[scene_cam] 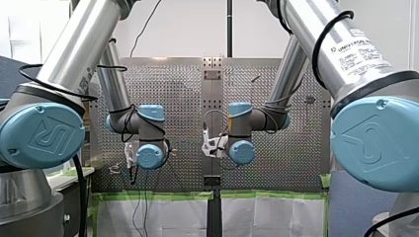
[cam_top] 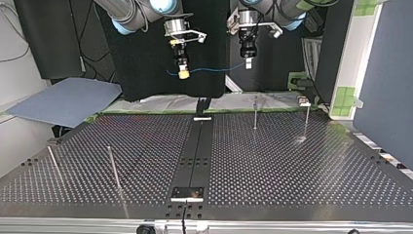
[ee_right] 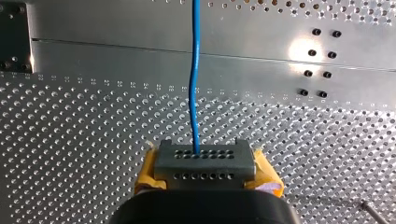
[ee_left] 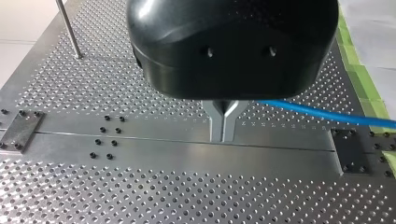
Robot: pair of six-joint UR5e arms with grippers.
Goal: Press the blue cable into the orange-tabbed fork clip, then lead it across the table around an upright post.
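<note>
My left claw (ee_left: 222, 135) is clenching its metal fingers (ee_left: 215, 122) together and grasping the blue cable (ee_left: 322, 112), which is leaving the fingers sideways. This claw is hanging to the left of the centre strip (ee_left: 140, 144) of the perforated surface (ee_left: 93, 196), clear of it. My right claw (ee_right: 204, 161) is pinching the same cable between its yellow pads (ee_right: 149, 170), just beside the centre strip, and the cable is running straight ahead from the claw over the strip. In the top view the cable is spanning the air between both claws, sagging slightly. Upright posts (cam_top: 254, 113) are standing on either side of the centre strip
</note>
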